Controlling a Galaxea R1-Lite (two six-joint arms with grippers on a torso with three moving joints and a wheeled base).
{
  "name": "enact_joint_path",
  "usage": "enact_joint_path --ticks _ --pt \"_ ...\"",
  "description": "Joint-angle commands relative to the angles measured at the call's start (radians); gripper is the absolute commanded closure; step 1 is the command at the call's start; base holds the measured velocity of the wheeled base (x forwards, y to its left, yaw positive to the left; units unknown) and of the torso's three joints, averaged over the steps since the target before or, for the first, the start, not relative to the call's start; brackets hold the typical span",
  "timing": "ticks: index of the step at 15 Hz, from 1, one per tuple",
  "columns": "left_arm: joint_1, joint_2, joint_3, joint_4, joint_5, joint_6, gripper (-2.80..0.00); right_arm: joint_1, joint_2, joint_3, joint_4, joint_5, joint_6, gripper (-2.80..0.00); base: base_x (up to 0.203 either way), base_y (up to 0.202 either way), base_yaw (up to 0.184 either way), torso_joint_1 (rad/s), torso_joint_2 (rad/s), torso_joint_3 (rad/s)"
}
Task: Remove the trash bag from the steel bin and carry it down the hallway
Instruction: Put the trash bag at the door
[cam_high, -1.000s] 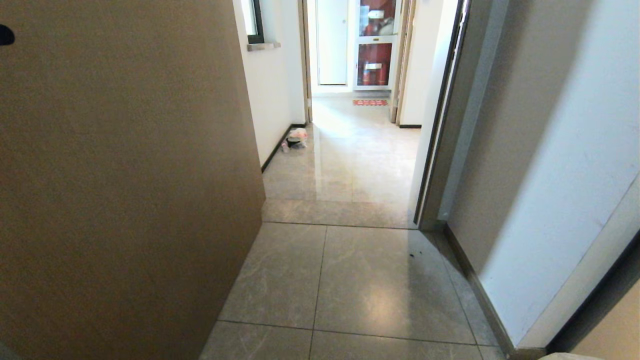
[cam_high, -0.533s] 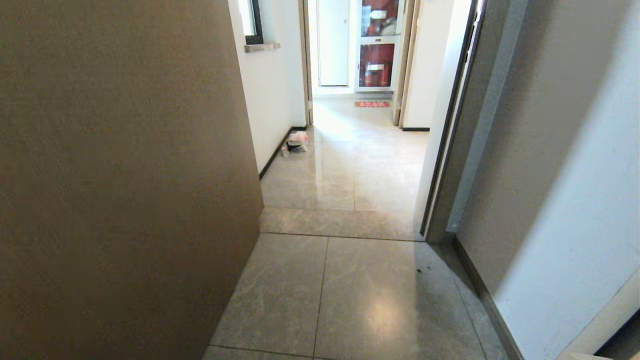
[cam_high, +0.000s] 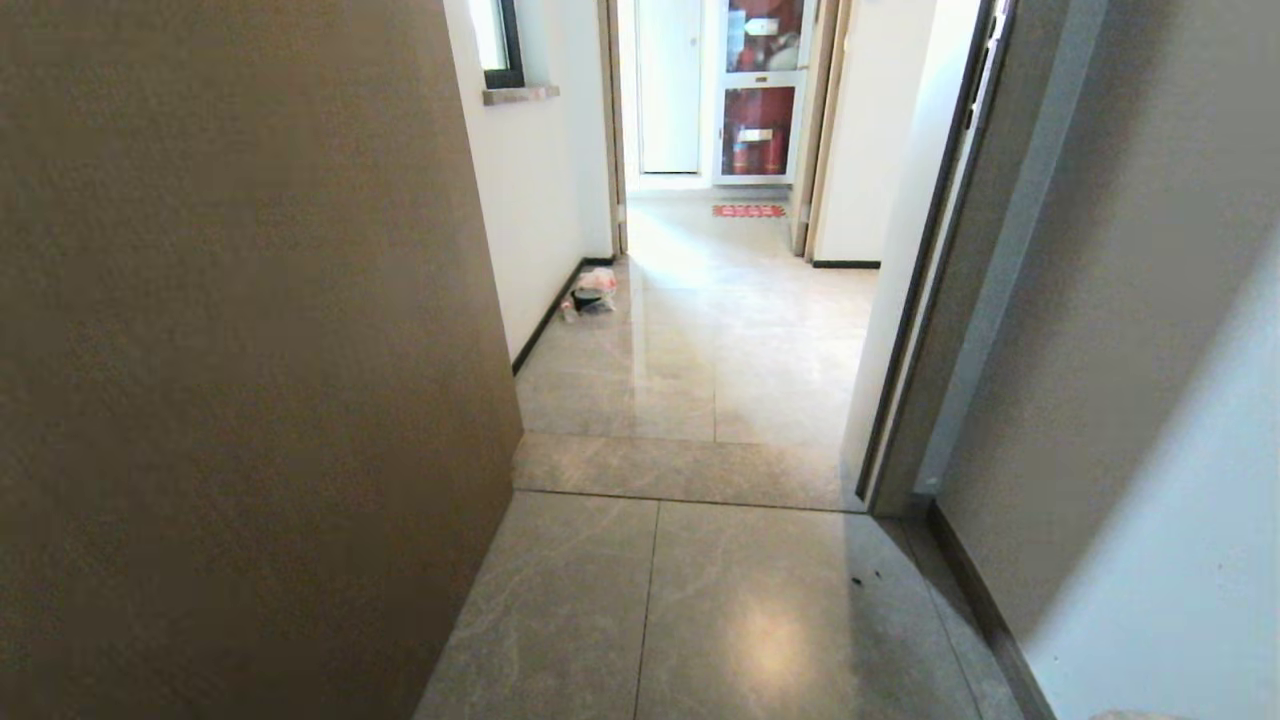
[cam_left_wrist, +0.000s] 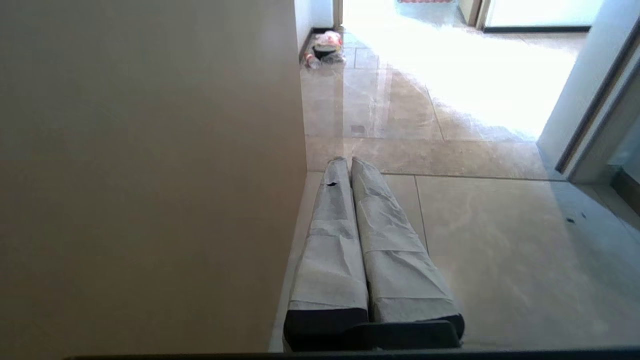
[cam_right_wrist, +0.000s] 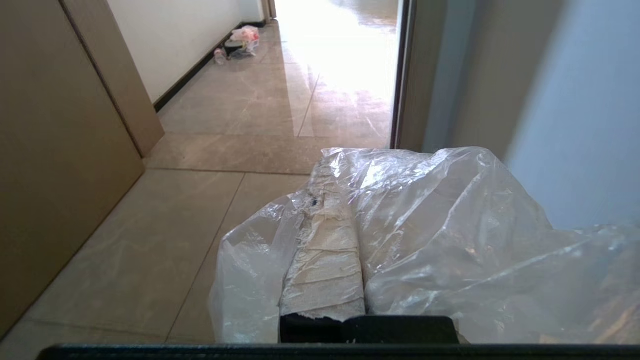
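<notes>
Hallway (cam_high: 700, 330) lies ahead thru the doorway (cam_high: 690, 470); steel bin not in view, so removal looks done, and carry is w/ most of the passage left. Trash bag (cam_right_wrist: 440, 240) is pinched in the fully closed right tool (cam_right_wrist: 345, 200); left tool (cam_left_wrist: 350, 165) closed, empty. Vs 1 s ago: doorway threshold sits lower in head view, so the camera has advanced; arms unchanged.

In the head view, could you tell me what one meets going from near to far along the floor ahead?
Grey floor tiles → door threshold strip → glossy hallway floor → small pile of litter by the left wall → red mat → red cabinet at the far end.
</notes>
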Motion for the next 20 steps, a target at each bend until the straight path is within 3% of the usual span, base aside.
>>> enact_joint_path --ticks 1,20 --pt "0.001 0.000 0.003 -0.001 0.000 0.000 0.00 0.000 0.000 0.002 0.000 -0.001 0.004 0.00 0.194 0.000 -0.003 0.002 0.00 0.002" --pt "0.001 0.000 0.003 -0.001 0.000 0.000 0.00 0.000 0.001 0.002 -0.002 -0.004 0.008 0.00 0.191 0.000 0.001 0.002 0.00 0.003"
